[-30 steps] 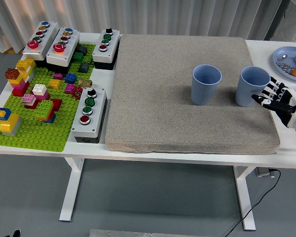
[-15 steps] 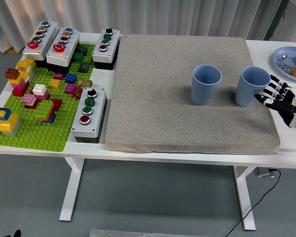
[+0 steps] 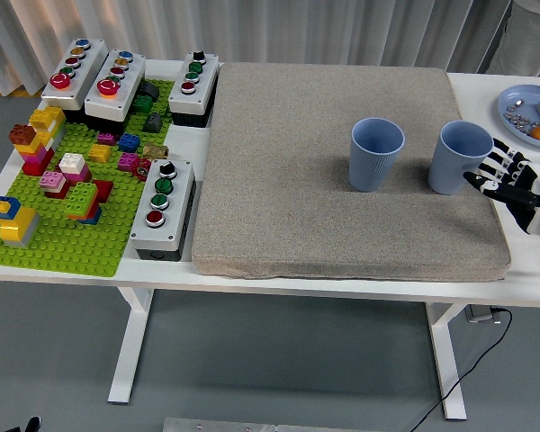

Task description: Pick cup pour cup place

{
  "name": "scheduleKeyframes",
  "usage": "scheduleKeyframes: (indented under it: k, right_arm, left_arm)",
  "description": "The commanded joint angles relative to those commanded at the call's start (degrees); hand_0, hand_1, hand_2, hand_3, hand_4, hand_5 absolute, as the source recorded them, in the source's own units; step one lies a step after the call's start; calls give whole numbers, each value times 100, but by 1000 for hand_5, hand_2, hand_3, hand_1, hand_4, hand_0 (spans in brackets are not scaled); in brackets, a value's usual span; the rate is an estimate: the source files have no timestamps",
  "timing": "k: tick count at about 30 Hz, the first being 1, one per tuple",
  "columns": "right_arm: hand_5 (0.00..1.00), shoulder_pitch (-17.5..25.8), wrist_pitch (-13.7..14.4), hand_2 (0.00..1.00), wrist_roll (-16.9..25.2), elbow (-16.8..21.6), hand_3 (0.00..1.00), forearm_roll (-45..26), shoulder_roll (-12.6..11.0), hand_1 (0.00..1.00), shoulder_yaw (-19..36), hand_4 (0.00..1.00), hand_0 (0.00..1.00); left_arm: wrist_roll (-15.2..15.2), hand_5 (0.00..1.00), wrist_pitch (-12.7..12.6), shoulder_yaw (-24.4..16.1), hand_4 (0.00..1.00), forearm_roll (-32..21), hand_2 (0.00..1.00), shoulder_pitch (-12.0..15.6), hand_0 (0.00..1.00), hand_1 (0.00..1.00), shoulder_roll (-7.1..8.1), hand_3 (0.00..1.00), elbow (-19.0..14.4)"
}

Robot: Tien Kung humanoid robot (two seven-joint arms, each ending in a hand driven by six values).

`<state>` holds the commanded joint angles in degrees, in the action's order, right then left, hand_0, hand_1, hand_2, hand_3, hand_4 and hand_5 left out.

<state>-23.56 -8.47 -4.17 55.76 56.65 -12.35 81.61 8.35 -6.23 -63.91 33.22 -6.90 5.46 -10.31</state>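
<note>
Two pale blue ribbed cups stand upright on a grey mat [image 3: 324, 189]. The left cup [image 3: 375, 154] is near the mat's middle right. The right cup [image 3: 461, 157] stands near the mat's right edge. My right hand [image 3: 501, 175], black with white knuckle marks, hovers just right of the right cup, fingers spread and holding nothing, fingertips close to the cup's wall. I cannot tell what either cup holds inside. The left arm is out of sight.
A green brick baseplate [image 3: 63, 211] with several coloured bricks fills the table's left. Button boxes [image 3: 162, 205] stand around it. A blue plate [image 3: 526, 112] with small items sits at the far right. A person's sleeve [image 3: 531, 36] shows at the top right.
My right hand has barely moved, staying open beside the right cup. The cups have not moved.
</note>
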Motion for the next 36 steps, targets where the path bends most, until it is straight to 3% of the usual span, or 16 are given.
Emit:
scheduleKeyframes:
  k: [36]
  right_arm:
    - [305, -330, 11, 923, 44, -395, 933, -10, 136, 873, -48, 829, 925]
  left_arm:
    - [-12, 997, 22, 72, 486, -21, 738, -51, 687, 711, -1, 655, 0]
